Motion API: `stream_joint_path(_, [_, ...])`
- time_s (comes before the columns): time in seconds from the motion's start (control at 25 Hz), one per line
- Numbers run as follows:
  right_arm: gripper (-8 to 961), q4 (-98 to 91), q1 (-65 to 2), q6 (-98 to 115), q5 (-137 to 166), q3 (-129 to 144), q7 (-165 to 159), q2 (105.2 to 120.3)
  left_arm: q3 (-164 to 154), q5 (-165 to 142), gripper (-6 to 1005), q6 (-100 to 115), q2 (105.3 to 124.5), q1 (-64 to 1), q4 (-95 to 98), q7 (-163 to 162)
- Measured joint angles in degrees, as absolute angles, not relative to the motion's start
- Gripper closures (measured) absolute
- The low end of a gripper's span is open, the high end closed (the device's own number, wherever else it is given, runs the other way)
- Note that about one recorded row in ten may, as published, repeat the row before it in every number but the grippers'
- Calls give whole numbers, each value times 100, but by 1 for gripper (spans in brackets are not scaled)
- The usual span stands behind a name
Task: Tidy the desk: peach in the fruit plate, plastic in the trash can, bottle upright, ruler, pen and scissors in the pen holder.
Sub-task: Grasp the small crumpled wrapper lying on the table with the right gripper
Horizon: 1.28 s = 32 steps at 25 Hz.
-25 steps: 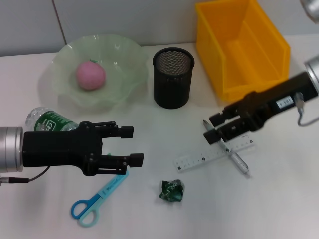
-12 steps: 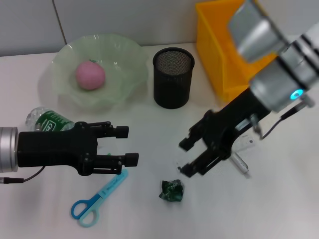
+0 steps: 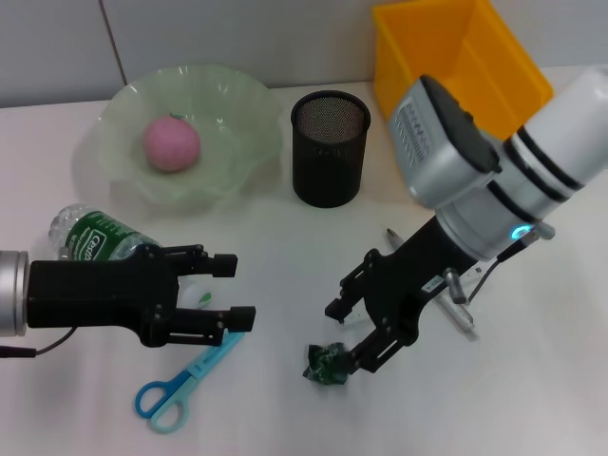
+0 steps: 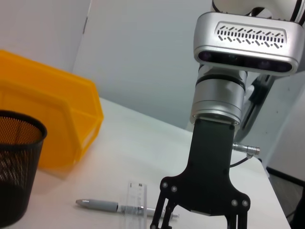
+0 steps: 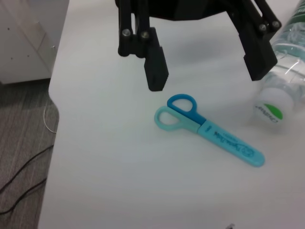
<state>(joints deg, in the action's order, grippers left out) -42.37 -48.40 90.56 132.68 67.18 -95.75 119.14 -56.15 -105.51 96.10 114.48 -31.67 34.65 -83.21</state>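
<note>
The crumpled green plastic (image 3: 328,363) lies on the white tabletop (image 3: 285,418), just at the tips of the right pincer (image 3: 351,333). That pincer is spread wide and holds nothing; one fingertip (image 3: 366,362) reaches the wad's edge, though whether it actually touches cannot be told, and the other finger stands off to the far side of the wad.

Behind the right pincer, partly hidden by its arm, the pen (image 3: 458,309) and the clear ruler (image 4: 137,200) lie crossed on the tabletop; the left wrist view shows the ruler across the pen's barrel. Farther back from the pincer stand the black mesh pen holder (image 3: 329,147) and the yellow trash can (image 3: 465,85), both well apart from the wad.

The left pincer (image 3: 234,289) hovers to the wad's left, also open and empty. The blue scissors (image 3: 185,380) lie just below its fingertips, closed, with the handles pointing away from it. The bottle (image 3: 95,234) lies on its side behind that pincer's body, partly covered by it. Beyond the bottle, the peach (image 3: 172,144) sits in the green fruit plate (image 3: 228,104), well away from both pincers.
</note>
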Motion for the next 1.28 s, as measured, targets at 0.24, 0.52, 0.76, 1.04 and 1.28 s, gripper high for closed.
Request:
stream_joint_path(0.24, [255,-3848,-4891,8671,13120,6949,-9272,11942,-5602,-10671,186,9587,11433,-3162,3446,-8301])
stream_joint_path(0.52, [256,-3700,-4858,8341,12836,7434,-9155,11951,-5598,-10705,186,9554,11423,-3145,3430,-8309])
stream_joint_path(0.76, [258,-3520,-4856,8157,12671,7507,-8995,11961,-5594,-10706,187,9553,11425,-3102,3427,-8300])
stream_joint_path(1.04, [260,-3374,-4888,7997,12606,7660,-8939,11962,-5589,-10701,186,9553,11426,-3093,3428,-8292])
stream_joint_path(1.28, [295,-3365,-4840,7857,12524,7717,-8939,11962,-5589,-10688,187,9560,11426,-3086,3428,-8274])
